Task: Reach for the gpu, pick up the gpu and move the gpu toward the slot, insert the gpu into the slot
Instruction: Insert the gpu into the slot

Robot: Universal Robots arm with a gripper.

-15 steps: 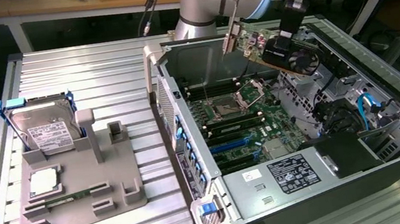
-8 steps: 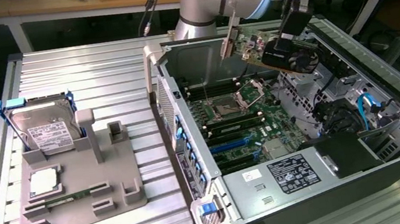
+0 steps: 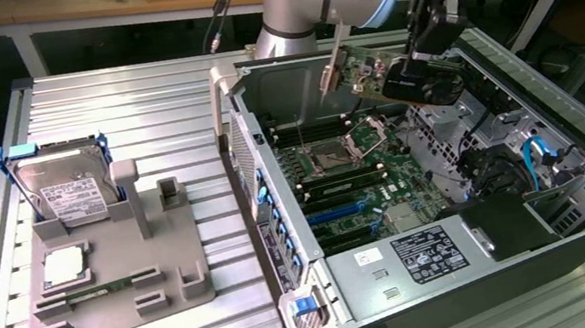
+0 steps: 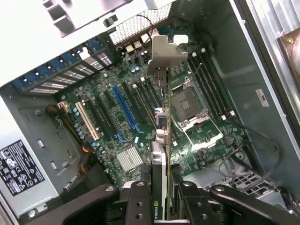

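1. The arm's gripper (image 3: 426, 40) holds the gpu (image 3: 395, 72) in the air above the open computer case (image 3: 564, 134), near the case's far wall in the exterior view. The card is clear of everything below it.
2. In the wrist view the two fingers (image 4: 138, 197) of the gripper (image 4: 161, 190) are closed narrowly on either side of the gpu (image 4: 158, 161). The card is seen edge-on, with its silver end bracket (image 4: 167, 49) at the end away from the camera.
3. From the exterior view the card hangs tilted. Its green board faces the exterior view's left and its black fan shroud (image 3: 427, 83) sits lower, toward the exterior view's right.
4. The slot (image 4: 124, 108), a long blue connector, lies bare on the green motherboard (image 4: 140, 140), with nothing seated in it. A cream-coloured connector (image 4: 87, 121) runs beside it.
5. The gpu is well above the board. Along the wrist camera's line of sight it appears to hang between the blue slot and the square metal-framed CPU socket (image 4: 187, 103), though the angle makes its exact position over the board hard to judge.
6. Outside the case, on the ribbed metal table (image 3: 88, 98), a grey holder (image 3: 114, 284) carries a silver hard drive (image 3: 67, 191) standing upright and a small square CPU chip (image 3: 63, 265) lying flat.
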